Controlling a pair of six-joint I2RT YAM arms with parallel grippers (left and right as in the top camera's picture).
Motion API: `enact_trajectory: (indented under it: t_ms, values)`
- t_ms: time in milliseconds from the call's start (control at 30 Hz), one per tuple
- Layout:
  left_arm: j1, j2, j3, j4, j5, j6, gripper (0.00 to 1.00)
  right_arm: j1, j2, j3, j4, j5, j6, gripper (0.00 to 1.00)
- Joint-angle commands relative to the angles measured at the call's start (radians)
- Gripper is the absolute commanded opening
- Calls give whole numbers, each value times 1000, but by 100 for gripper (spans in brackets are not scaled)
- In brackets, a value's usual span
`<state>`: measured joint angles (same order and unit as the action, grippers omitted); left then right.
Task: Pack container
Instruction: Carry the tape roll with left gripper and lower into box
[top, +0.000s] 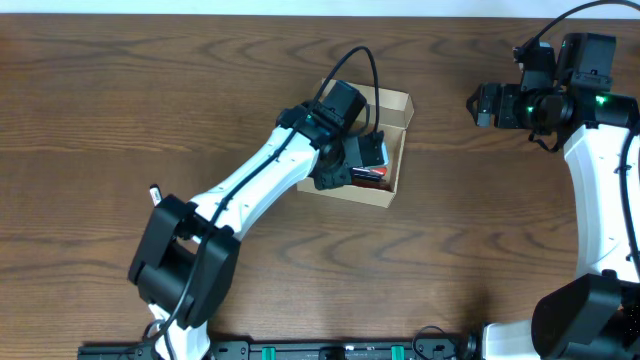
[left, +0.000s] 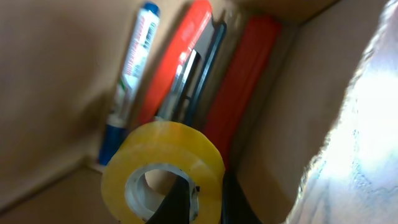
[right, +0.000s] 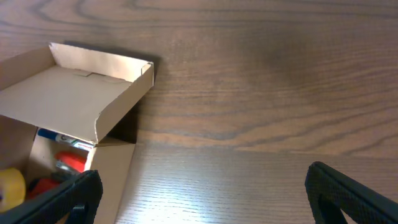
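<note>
My left gripper (left: 205, 198) is down inside the container (top: 397, 103), which sits near the middle of the table (top: 150, 80) w/ its flap lid (right: 74, 93) open. It pinches the yellow tape roll (left: 163, 171): one finger (left: 177, 200) is at the roll's hole and the other is just outside the ring, so the ring's wall is between them. The roll is roughly flat, hole facing up. Behind it in the box lie a blue marker (left: 132, 74) w/ a white label, two red markers (left: 180, 59) and a thin black thing (left: 202, 71) between the reds, all side by side. My right gripper (right: 202, 190) is well apart from the box, over bare wood. Its fingers are spread wide w/ nothing between them.
</note>
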<state>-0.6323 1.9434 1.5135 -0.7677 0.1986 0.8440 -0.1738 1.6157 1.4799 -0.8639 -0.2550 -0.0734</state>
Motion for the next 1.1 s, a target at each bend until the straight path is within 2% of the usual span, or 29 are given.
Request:
enact_trajectory:
  t_ms: [0,233,333,600,700,800,833,1067]
  values:
    - [-2,30,9,-38,20,-41,6,-5,6,10,-1,-3,-22,97]
    - [2,31,6,-66,19,-56,7,-5,6,10,0,-3,-22,97]
    - [5,31,-1,-68,20,-64,19,-5,6,10,-1,-3,-22,97]
    - [3,31,-1,-73,20,-104,28,-5,6,10,-1,-3,-22,97]
    - [3,31,-1,-73,20,-143,42,-5,6,10,-1,-3,-22,97]
    - [3,31,-1,-73,19,-149,44,-5,6,10,-1,-3,-22,97]
    - [3,31,0,-73,11,-150,48,-5,6,10,-1,-3,-22,97]
    - [3,31,1,-70,-38,-149,51,-5,6,10,-1,-3,-22,97]
